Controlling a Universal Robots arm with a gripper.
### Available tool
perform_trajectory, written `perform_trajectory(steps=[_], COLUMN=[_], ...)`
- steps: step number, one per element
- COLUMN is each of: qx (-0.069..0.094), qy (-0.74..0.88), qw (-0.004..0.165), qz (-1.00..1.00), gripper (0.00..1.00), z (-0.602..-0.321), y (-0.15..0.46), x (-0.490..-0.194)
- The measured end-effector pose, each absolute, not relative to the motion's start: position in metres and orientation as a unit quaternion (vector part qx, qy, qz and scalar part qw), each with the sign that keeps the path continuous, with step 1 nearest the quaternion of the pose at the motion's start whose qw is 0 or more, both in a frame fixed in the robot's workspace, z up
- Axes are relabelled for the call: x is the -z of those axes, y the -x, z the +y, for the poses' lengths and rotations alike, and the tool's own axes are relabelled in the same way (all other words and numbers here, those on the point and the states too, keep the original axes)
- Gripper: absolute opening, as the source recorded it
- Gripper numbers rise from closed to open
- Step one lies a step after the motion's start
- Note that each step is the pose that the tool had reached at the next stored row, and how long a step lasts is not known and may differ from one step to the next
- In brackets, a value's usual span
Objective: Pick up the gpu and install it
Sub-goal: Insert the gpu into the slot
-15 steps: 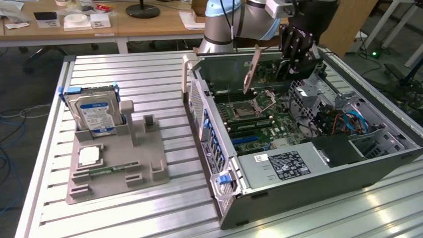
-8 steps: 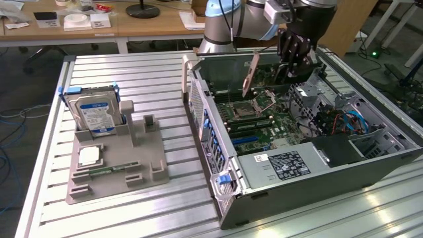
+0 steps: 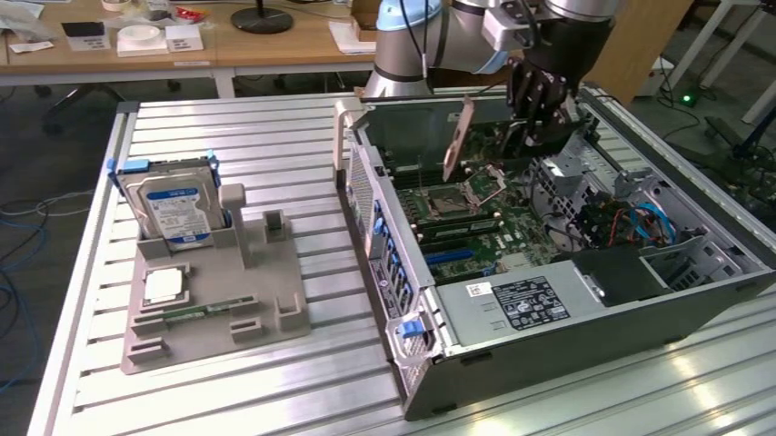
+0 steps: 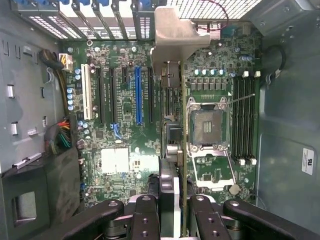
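Workshop bench under even indoor light

A ribbed silver aluminium table (image 3: 243,145) spans the foreground, its slats catching bright glare near the front edge. Behind it stands a row of light wooden desks (image 3: 285,47) carrying a round black stand base (image 3: 262,20) and small white boxes (image 3: 140,38). Dark grey floor (image 3: 54,150) shows at the exterior view's left, with blue cables (image 3: 10,282) trailing across it. At the exterior view's right, a tan wooden panel (image 3: 642,45) rises beside white metal table legs (image 3: 715,36).

A hard drive (image 3: 176,204) stands upright in a grey holder (image 3: 249,277).
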State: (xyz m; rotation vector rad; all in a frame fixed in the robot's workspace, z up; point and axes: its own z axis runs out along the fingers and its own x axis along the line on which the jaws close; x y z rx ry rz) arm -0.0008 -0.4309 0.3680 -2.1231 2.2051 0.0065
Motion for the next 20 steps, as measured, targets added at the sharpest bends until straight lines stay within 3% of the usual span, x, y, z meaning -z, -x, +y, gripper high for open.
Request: perform_trajectory(steps=[20], qx=[-0.006], qy=[0.693], qw=[0.031], qz=[0.72], gripper=[0.28], z=[-0.431], y=[0.018], x=[-0.349])
